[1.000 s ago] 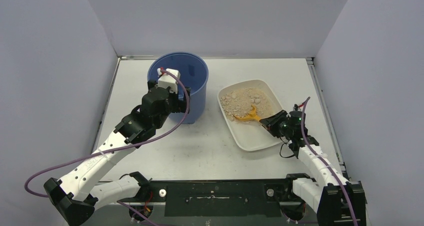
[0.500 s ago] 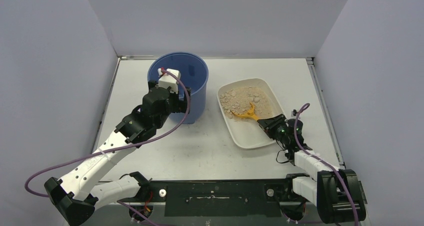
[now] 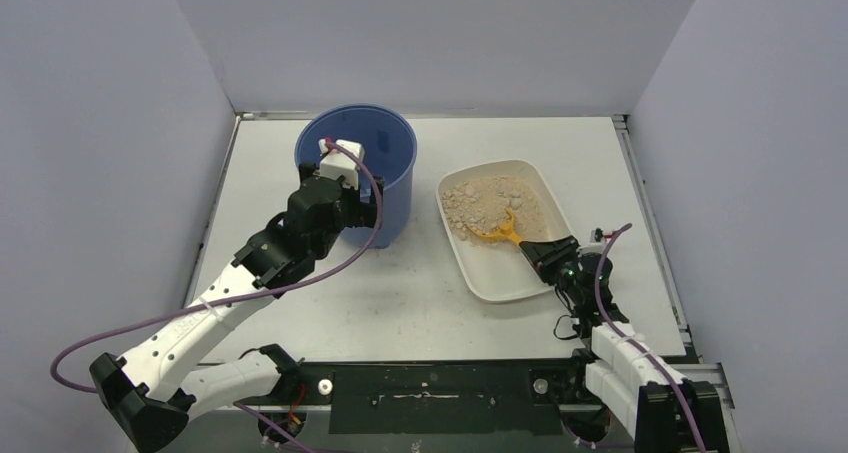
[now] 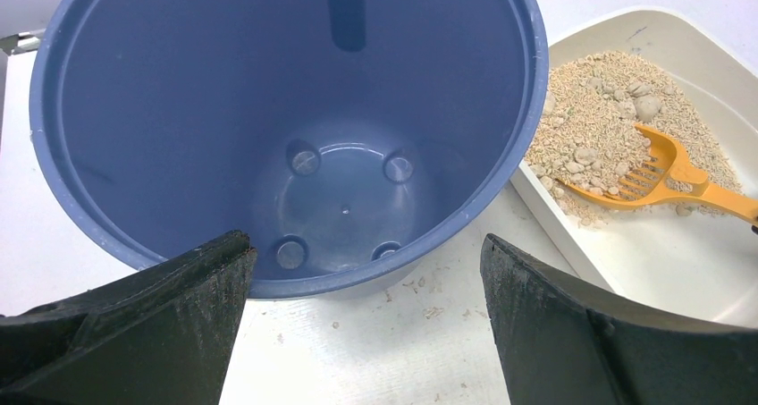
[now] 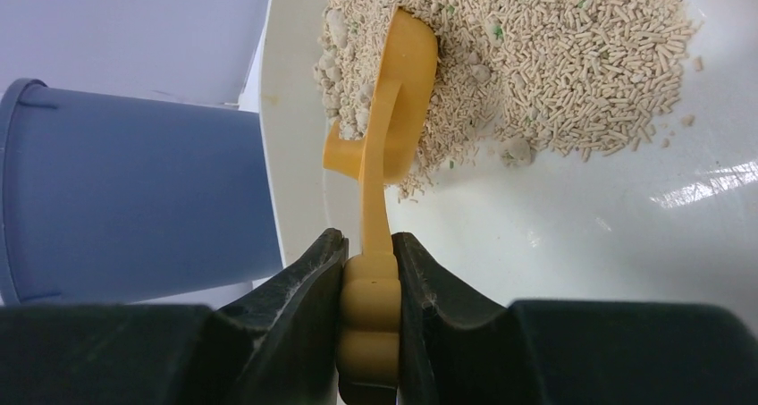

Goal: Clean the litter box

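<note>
Litter box [image 3: 497, 270] sat on the right half of the desk [image 3: 400, 293], just right of the blue bucket [image 3: 390, 148] with a strip of bare desk between them. Its tan granules [image 3: 490, 198] were heaped at the far end and its near end was bare white. My right hand [image 5: 369, 255] was clamped tight on the handle of the yellow scoop [image 3: 492, 233], reaching in over the tray's near right corner. The slotted head lay at the near edge of the heap with granules pressed against it, and I saw several pale clumps [image 4: 645, 108] scattered just beyond the head. My left hand [image 4: 365, 248] hung over the near side of the bucket with its jaws spread wide and nothing between them except the view down into the bucket, which looked empty. I could not tell whether either finger touched the rim. I judged I was in the scooping step, with no waste in the bucket yet. The next move called for pushing the head farther under the clumps and raising it level so loose granules could fall through the slots. After that it would go left over the tray wall and the tall bucket rim to tip out. The left hand might crowd that path, so I would have watched the clearance.
</note>
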`<state>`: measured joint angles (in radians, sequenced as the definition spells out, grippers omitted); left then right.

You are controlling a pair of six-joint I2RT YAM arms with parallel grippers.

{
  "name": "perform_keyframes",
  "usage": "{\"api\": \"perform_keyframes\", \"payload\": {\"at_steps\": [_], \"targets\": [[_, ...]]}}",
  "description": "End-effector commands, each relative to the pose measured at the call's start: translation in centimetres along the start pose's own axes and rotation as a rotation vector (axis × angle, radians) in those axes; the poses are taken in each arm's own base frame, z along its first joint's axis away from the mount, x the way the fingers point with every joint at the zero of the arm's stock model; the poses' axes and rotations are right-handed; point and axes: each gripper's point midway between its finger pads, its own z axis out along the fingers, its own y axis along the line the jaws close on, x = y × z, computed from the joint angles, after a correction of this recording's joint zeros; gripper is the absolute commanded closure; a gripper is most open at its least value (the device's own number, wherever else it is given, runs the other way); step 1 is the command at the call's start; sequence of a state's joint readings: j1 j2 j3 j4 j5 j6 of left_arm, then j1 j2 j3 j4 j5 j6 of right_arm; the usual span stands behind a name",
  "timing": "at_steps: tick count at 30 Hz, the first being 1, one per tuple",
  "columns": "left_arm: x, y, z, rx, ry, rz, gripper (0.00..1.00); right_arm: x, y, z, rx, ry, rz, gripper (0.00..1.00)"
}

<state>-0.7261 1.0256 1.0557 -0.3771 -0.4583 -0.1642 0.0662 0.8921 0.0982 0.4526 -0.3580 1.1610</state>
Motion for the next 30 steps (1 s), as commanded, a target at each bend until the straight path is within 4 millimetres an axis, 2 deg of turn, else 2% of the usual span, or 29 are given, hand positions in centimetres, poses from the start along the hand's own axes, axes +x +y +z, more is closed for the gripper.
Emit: {"api": "perform_keyframes", "payload": {"at_steps": [1, 17, 24, 30], "targets": [[-1.1, -0.4, -0.1, 0.009, -0.046, -0.010, 0.05, -1.4, 1.8, -0.4, -0.066, -0.072, 0.026, 1.00], [-1.1, -0.2, -0.4, -0.009, -0.061, -0.001, 0.05, -2.1, 5.7, -2.1, -0.226, -0.096, 0.054, 1.00], [-1.5, -0.2, -0.7, -0.008, -0.077, -0.007, 0.05, -2.9, 7.7, -2.9, -0.303, -0.135, 0.048, 1.00], [-1.7, -0.1, -1.0, -0.010, -0.087, -0.008, 0.05, -4.1, 10.9, -4.1, -0.432, -0.176, 0.033, 1.00]]}}
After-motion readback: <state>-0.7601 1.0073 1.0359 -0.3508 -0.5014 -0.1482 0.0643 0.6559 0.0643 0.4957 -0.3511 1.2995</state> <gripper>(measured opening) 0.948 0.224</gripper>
